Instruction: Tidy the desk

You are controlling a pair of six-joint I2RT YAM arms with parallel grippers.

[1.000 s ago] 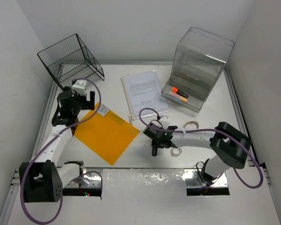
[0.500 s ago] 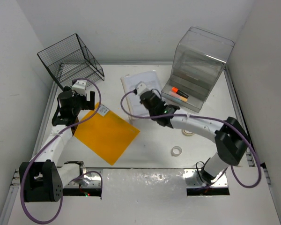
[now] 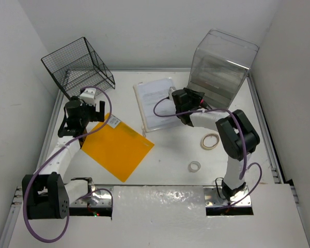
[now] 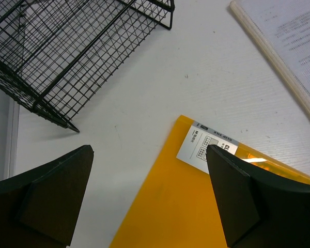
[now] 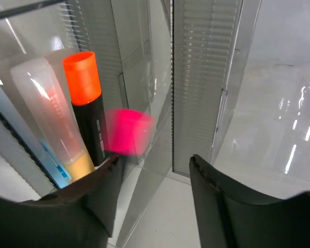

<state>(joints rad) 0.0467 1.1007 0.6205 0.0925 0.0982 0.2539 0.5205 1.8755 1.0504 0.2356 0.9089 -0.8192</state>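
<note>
Right gripper [image 5: 155, 165], fingers parted, at the clear drawer box [image 3: 222, 62], far right on the desk [image 3: 170, 155].
Blurred pink thing [image 5: 126, 132] lies loose beside an orange-capped marker [image 5: 88, 103]; left gripper [image 4: 150, 155] is spread wide over the yellow folder [image 4: 196, 206].

Desk [image 3: 168, 163] with rack [image 3: 80, 64], drawer box [image 3: 222, 67], papers [image 3: 155, 101], orange folder [image 3: 119, 150], tape rolls [image 3: 203, 142] [image 3: 191, 166]

a robot lab bench staged as an office desk: plain white walls [image 3: 144, 31] box in a white desk [image 3: 170, 155] with metal rails. a left arm [image 3: 59, 155] and right arm [image 3: 237, 135] are bolted at its near edge, among a wire rack [image 3: 80, 67], clear drawer box [image 3: 222, 62], orange folder [image 3: 116, 147], papers [image 3: 155, 101] and a tape roll [image 3: 204, 142].
</note>
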